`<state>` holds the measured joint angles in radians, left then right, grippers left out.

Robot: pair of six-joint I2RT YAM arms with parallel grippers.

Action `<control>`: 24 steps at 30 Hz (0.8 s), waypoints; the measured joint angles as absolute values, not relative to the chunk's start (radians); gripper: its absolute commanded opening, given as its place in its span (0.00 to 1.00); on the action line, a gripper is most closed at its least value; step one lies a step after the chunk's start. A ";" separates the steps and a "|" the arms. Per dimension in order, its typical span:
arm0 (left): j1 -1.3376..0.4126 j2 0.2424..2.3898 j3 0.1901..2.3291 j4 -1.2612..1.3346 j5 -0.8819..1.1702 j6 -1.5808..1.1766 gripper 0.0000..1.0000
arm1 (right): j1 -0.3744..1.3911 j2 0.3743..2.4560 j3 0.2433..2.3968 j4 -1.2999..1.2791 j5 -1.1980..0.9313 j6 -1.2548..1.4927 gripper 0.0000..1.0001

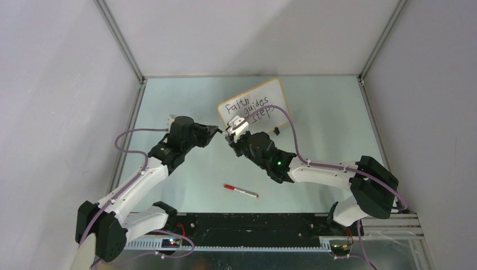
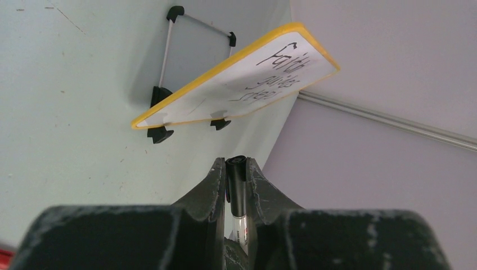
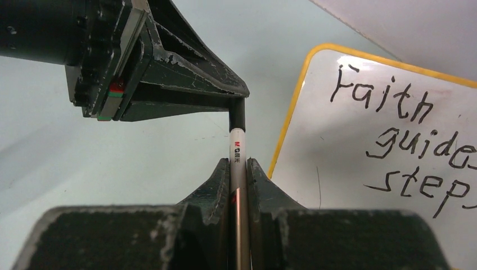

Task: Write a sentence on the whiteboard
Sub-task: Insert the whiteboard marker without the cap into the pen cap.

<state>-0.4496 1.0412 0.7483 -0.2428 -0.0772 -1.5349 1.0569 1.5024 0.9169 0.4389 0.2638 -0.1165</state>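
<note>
While the right gripper (image 3: 238, 169) clamps the marker (image 3: 237, 147) by its white barrel and the left gripper (image 2: 236, 169) its black end, the whiteboard (image 3: 337, 185) stands just beyond the right gripper, sentence (image 3: 405, 140) apparently complete. Skew between the 2 arms could wrench the marker loose.

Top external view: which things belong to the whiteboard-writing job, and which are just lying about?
Job: the whiteboard; the sentence on it; the marker, gripped by the right gripper and, at its black end, the left gripper.
Lying about: the red-capped pen on the table, untouched.
</note>
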 measured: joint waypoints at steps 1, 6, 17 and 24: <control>-0.461 1.048 0.748 -0.240 -0.096 -1.539 0.00 | 1.057 1.506 0.919 0.435 0.269 -0.117 0.00; -0.519 1.081 0.748 -0.218 -0.168 -1.564 0.00 | 1.058 1.513 0.924 0.413 0.295 -0.116 0.00; -0.611 1.045 0.748 -0.239 -0.208 -1.592 0.21 | 1.050 1.514 0.928 0.400 0.308 -0.106 0.00; -0.528 0.899 0.748 -0.313 -0.178 -1.533 0.69 | 0.995 1.511 0.932 0.369 0.232 -0.053 0.00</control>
